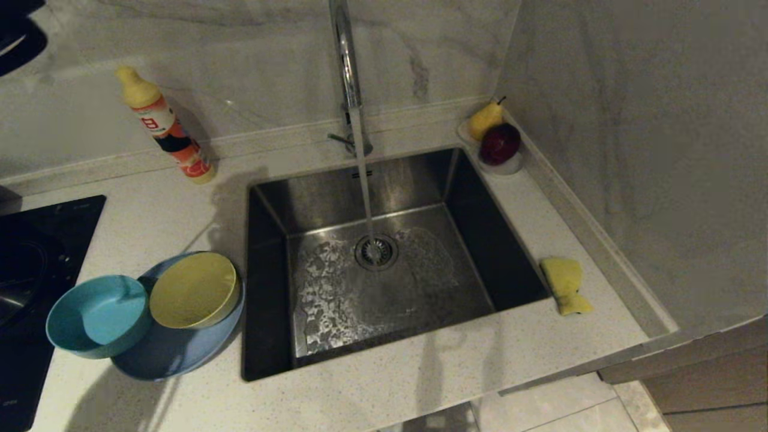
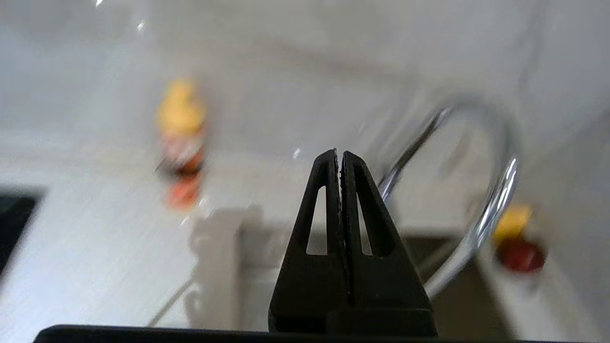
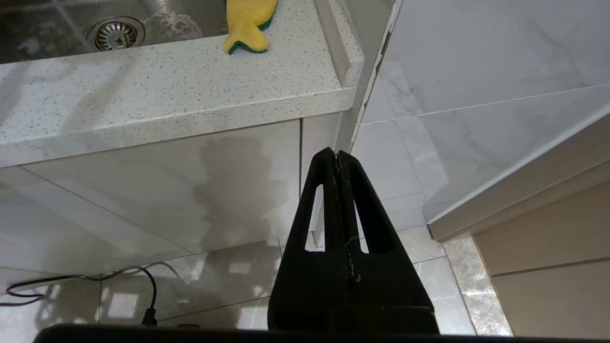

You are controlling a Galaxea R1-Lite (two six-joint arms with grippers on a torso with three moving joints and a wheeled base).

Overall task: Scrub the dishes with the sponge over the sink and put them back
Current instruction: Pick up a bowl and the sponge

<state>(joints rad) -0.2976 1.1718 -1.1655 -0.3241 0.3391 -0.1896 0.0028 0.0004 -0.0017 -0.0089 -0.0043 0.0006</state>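
Note:
The dishes sit on the counter left of the sink (image 1: 480, 240): a teal bowl (image 1: 99, 315) and a yellow bowl (image 1: 193, 290) rest on a periwinkle plate (image 1: 174, 351). The yellow sponge (image 1: 565, 285) lies on the counter by the sink's right rim; the right wrist view shows the sponge (image 3: 248, 24) with its green underside. Water runs from the faucet (image 1: 348, 72) onto the drain (image 1: 376, 252). My left gripper (image 2: 339, 153) is shut and empty, facing the faucet (image 2: 491, 209) and back wall. My right gripper (image 3: 336, 153) is shut and empty, parked below the counter edge. Only my left gripper shows in the head view.
A yellow-capped detergent bottle (image 1: 165, 126) stands at the back left. A small dish with a pear (image 1: 485, 119) and a dark red fruit (image 1: 500, 144) sits in the back right corner. A black cooktop (image 1: 30, 252) borders the left; a wall closes the right.

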